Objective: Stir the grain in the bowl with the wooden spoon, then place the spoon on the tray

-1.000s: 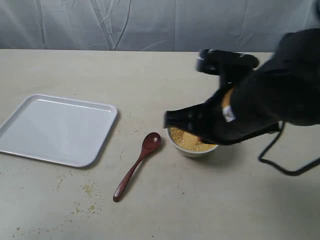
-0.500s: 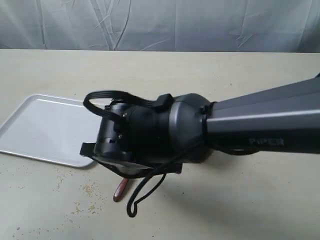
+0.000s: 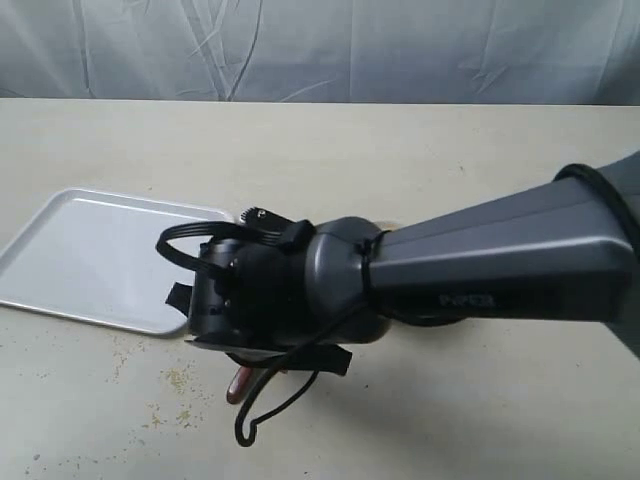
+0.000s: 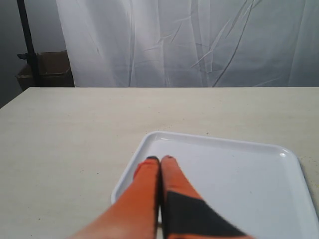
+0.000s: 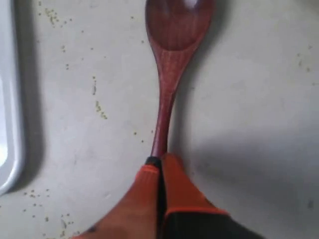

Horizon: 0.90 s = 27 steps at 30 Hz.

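The dark wooden spoon (image 5: pixel 172 59) lies flat on the table, its oval bowl pointing away from my right gripper (image 5: pixel 159 162). That gripper is shut, its orange fingers pressed together just over the handle, and they cover the rest of the handle. In the exterior view the right arm (image 3: pixel 300 290) hides most of the spoon (image 3: pixel 240 383); only the handle's end shows. The bowl and the grain are hidden behind that arm. The white tray (image 3: pixel 90 260) lies to the left. My left gripper (image 4: pixel 160 159) is shut and empty, held level in front of the tray (image 4: pixel 239 179).
Loose yellow grains (image 3: pixel 178 378) are scattered on the table near the spoon's handle, and more grains (image 5: pixel 99 110) lie beside the spoon. The tray's rim (image 5: pixel 7 124) lies close to the spoon. A black cable (image 3: pixel 262 418) hangs from the right wrist.
My right arm swung from over the bowl to over the spoon, then sank lower; it now hides the bowl. The spoon still lies in the same spot.
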Each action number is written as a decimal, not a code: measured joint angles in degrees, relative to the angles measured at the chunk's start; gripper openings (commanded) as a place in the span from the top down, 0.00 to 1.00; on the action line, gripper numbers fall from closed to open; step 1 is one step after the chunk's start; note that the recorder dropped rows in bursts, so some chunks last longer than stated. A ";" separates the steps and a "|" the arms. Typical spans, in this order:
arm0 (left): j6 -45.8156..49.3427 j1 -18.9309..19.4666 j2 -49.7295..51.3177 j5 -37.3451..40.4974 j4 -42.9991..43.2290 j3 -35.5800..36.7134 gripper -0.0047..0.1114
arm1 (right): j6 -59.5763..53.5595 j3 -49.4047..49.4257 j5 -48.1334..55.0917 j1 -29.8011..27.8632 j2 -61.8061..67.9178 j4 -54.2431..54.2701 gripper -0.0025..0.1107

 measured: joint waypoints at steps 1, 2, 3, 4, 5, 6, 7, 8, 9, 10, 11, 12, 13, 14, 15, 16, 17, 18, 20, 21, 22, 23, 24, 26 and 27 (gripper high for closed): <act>0.00 0.00 0.00 0.00 0.00 0.00 0.96 | 0.24 0.00 0.00 0.00 0.27 -0.10 0.94; 0.00 0.00 0.00 0.00 0.00 0.00 0.96 | 0.44 0.00 -0.12 0.00 0.42 -0.32 0.89; 0.00 0.00 0.00 0.00 0.00 0.00 0.96 | 0.67 -0.04 -0.12 0.00 0.53 -0.33 0.83; 0.00 0.00 0.00 0.00 0.00 0.00 0.96 | 0.88 -0.14 -0.27 0.00 0.81 -0.48 0.76; 0.00 0.00 0.00 0.00 0.00 0.00 0.96 | 1.04 -0.29 -0.58 0.00 0.91 -0.79 0.70; 0.00 0.00 0.00 0.00 0.00 0.00 0.96 | 1.11 -0.33 -0.99 0.00 0.95 -0.78 0.59; 0.00 0.00 0.00 0.00 0.00 0.00 0.96 | 1.18 -0.46 -1.66 0.00 0.95 -1.00 0.57; 0.00 0.00 0.00 0.00 0.00 0.00 0.96 | 1.18 -0.46 -1.77 0.00 0.95 -1.00 0.57; 0.00 0.00 0.00 0.00 0.00 0.00 0.96 | 1.26 -0.46 -1.75 0.00 1.17 -1.14 0.58; 0.00 0.00 0.00 0.00 0.00 0.00 0.96 | 1.26 -0.46 -1.75 0.00 1.30 -1.17 0.61; 0.00 0.00 0.00 0.00 0.00 0.00 0.96 | 1.26 -0.46 -1.97 0.00 1.83 -1.29 0.62; 0.00 0.00 0.00 0.00 0.00 0.00 0.96 | 1.26 -0.46 -2.21 0.00 2.23 -1.29 0.62; 0.00 0.00 0.00 0.00 0.00 0.00 0.96 | 1.26 -0.46 -2.75 0.00 2.82 -1.32 0.64; 0.00 0.00 0.00 0.00 0.00 0.00 0.96 | 1.26 -0.46 -3.13 0.00 3.05 -1.42 0.70; 0.00 0.00 0.00 0.00 0.00 0.00 0.96 | 1.26 -0.46 -3.29 0.00 3.05 -1.42 0.82; 0.00 0.00 0.00 0.00 0.00 0.00 0.96 | 1.26 -0.46 -3.12 0.00 3.05 -1.42 0.96; 0.00 0.00 0.00 0.00 0.00 0.00 0.96 | 1.26 -0.46 -2.45 0.12 3.05 -1.42 0.97; 0.00 0.00 0.00 0.00 0.00 0.00 0.96 | 1.33 -0.46 -1.40 0.24 3.05 -1.31 0.97; 0.00 0.05 0.00 0.00 0.00 0.00 0.96 | 1.56 -0.46 0.45 0.39 2.94 -0.98 0.97; 0.00 0.15 0.00 0.00 0.00 0.00 0.96 | 1.56 -0.46 1.02 0.39 2.55 -0.98 0.97; 0.00 0.29 0.00 0.00 0.00 0.00 0.96 | 1.56 -0.46 1.51 0.39 1.75 -1.18 0.97; 0.00 0.40 0.00 0.00 0.00 0.00 0.96 | 1.56 -0.46 1.63 0.39 1.17 -1.42 0.97; 0.00 0.40 0.00 0.00 0.00 0.00 0.96 | 1.45 -0.46 1.63 0.39 0.23 -1.84 0.98; 0.00 0.54 0.00 0.00 0.00 0.00 0.96 | 0.17 -0.46 1.63 0.25 -1.88 -2.70 0.98; 0.00 0.69 0.00 0.00 0.00 0.00 0.96 | -1.85 -0.46 1.04 -0.09 -3.24 -2.62 0.98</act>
